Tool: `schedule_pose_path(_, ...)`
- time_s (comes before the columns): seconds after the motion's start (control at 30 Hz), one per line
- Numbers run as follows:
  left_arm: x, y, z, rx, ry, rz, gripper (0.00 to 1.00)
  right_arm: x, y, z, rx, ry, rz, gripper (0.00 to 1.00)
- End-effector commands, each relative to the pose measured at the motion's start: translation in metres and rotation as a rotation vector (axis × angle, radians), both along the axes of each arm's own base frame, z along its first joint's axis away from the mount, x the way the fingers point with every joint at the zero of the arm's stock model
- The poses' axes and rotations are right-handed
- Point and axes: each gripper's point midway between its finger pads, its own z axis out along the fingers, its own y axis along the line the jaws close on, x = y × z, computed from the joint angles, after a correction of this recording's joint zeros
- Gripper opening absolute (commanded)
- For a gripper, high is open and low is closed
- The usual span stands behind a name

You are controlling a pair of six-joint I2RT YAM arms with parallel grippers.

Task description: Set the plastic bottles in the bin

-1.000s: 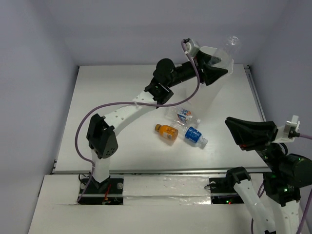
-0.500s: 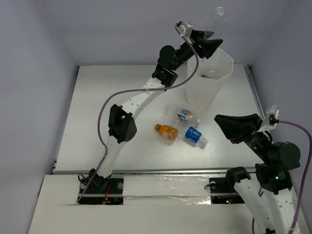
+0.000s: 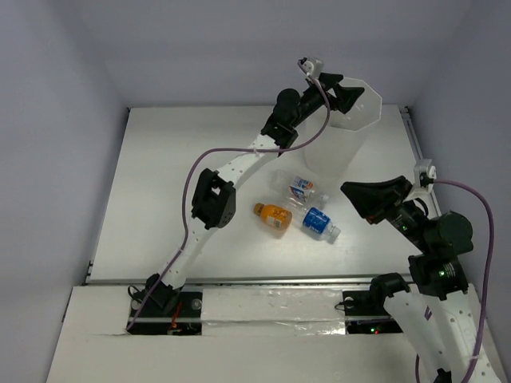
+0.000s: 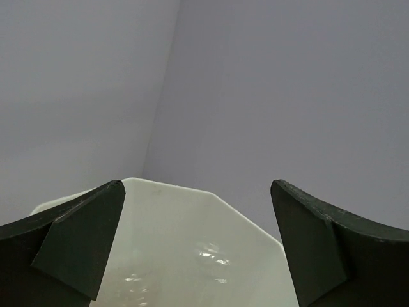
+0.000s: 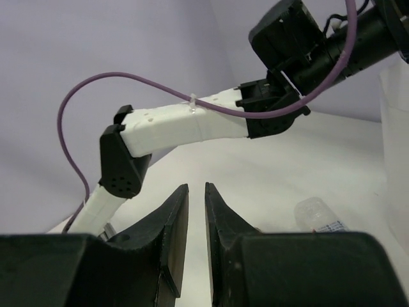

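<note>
left jaws stand wide apart just over the bin [image 3: 351,159] with nothing between them. the left wrist view shows only the bin's rim [image 4: 192,198] and pale inner wall below the two fingers [image 4: 77,236]. half a second ago these jaws held a clear bottle upright above that rim. it is gone from them now, so i judge it has dropped into the bin, though the glints low in the wrist view are too vague to call a bottle. right jaws are narrow, almost touching, and hold nothing. the right arm [image 3: 435,263] has swung in from the right, and its tips now hang just right of the bottles left on the bench [image 3: 160,199]. three lie there close together in front of the bin: an orange bottle [image 3: 273,215], a blue-label bottle [image 3: 319,223] just right of it, and a clear bottle [image 3: 300,187] behind them, nearest the bin's foot. the right wrist view catches one clear bottle end [image 5: 314,214], but which bottle it belongs to i cannot tell. so one more bottle looks delivered and three are not yet in. the next pick probably falls to the right arm, which must widen its jaws before closing on the blue-label bottle, the nearest. the left arm [image 3: 239,163] spans the bench beside that cluster, so the two arms could crowd each other.
</note>
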Motion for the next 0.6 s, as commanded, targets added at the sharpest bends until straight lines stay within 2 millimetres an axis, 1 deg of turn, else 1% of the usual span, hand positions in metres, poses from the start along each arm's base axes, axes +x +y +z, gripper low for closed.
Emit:
schedule_pose_path(0.0,-0.036,0.033,0.103,-0.127,-0.172,0.009,0.99,0.018,-0.003,-0.006,-0.009,0.014,-0.045,0.22)
schedule_pose_path(0.03,-0.039,0.036,0.109,-0.125,-0.181,0.014,0.99,0.024,-0.005,-0.01,-0.008,0.032,-0.064,0.21)
schedule_pose_path(0.07,-0.049,0.044,0.129,-0.135,-0.206,0.017,0.99,0.032,-0.004,-0.019,-0.014,0.067,-0.073,0.2)
schedule_pose_path(0.1,-0.049,0.05,0.133,-0.121,-0.211,0.023,0.99,0.037,-0.004,-0.027,-0.021,0.095,-0.079,0.2)
schedule_pose_path(0.13,-0.053,0.054,0.139,-0.113,-0.226,0.028,0.99,0.044,-0.004,-0.034,-0.029,0.12,-0.087,0.2)
schedule_pose_path(0.17,-0.071,0.069,0.168,-0.136,-0.266,0.028,0.99,0.049,-0.001,-0.042,-0.039,0.148,-0.088,0.2)
schedule_pose_path(0.2,-0.074,0.071,0.163,-0.111,-0.256,0.028,0.99,0.06,0.002,-0.054,-0.058,0.191,-0.094,0.2)
schedule_pose_path(0.23,-0.077,0.081,0.169,-0.104,-0.263,0.042,0.99,0.063,0.008,-0.069,-0.083,0.248,-0.088,0.2)
schedule_pose_path(0.27,-0.1,0.102,0.203,-0.128,-0.315,0.058,0.99,0.067,0.014,-0.077,-0.102,0.277,-0.078,0.2)
schedule_pose_path(0.3,-0.095,0.108,0.187,-0.095,-0.287,0.076,0.97,0.076,0.023,-0.094,-0.144,0.332,-0.071,0.21)
schedule_pose_path(0.33,-0.099,0.119,0.189,-0.09,-0.291,0.096,0.95,0.084,0.027,-0.097,-0.16,0.352,-0.107,0.22)
schedule_pose_path(0.37,-0.125,0.143,0.219,-0.121,-0.333,0.113,0.92,0.076,0.048,-0.107,-0.2,0.377,-0.061,0.23)
schedule_pose_path(0.4,-0.117,0.149,0.195,-0.087,-0.275,0.142,0.9,0.078,0.058,-0.113,-0.233,0.389,-0.063,0.25)
schedule_pose_path(0.43,-0.122,0.156,0.191,-0.083,-0.259,0.154,0.88,0.091,0.065,-0.134,-0.284,0.443,-0.11,0.27)
schedule_pose_path(0.47,-0.145,0.183,0.213,-0.112,-0.284,0.176,0.84,0.094,0.073,-0.136,-0.298,0.448,-0.105,0.3)
schedule_pose_path(0.5,-0.137,0.187,0.177,-0.073,-0.199,0.211,0.75,0.094,0.083,-0.143,-0.321,0.46,-0.089,0.4)
schedule_pose_path(0.53,-0.141,0.197,0.165,-0.071,-0.162,0.234,0.7,0.098,0.086,-0.15,-0.335,0.474,-0.088,0.45)
schedule_pose_path(0.57,-0.167,0.225,0.18,-0.122,-0.167,0.26,0.63,0.103,0.095,-0.166,-0.366,0.498,-0.073,0.49)
